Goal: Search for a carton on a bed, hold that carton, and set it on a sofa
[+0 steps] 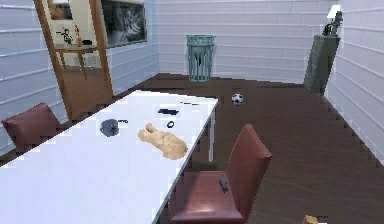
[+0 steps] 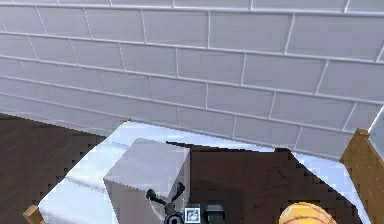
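Gripper (image 2: 165, 198) at pale carton (image 2: 142, 170) on white bed (image 2: 90, 178) (holding it or not, cannot tell), teal bin (image 1: 200, 57), contents hidden

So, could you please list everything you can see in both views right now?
table: one, white, forward view's left
chairs: two, dark red, beside the table
lump: one, tan, on the table
ball: one, black-and-white, beyond the table
bin: one, teal, forward view's top middle
cabinet: one, grey, forward view's right
bed: one, white and dark covers, arm side view's middle
carton: one, pale grey, on the bed
claw: one, dark, near the carton; load cannot be told
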